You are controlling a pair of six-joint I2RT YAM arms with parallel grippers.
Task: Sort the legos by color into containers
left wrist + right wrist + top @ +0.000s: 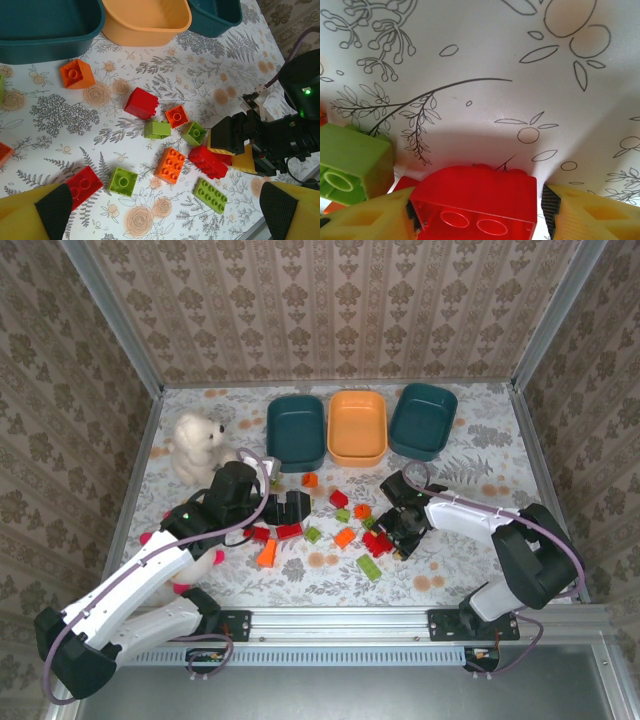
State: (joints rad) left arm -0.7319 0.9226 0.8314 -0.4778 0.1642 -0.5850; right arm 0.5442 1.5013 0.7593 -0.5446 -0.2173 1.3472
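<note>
Containers (357,427): two teal, one orange

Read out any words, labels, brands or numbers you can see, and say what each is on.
No readable text anywhere.
Stud tops on the orange brick: too small to show any embossing.
Orange bin: no label in view.

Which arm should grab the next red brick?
Right. A red brick sits between the fingers of the right tool; the left tool hangs open, farther from it.
</note>
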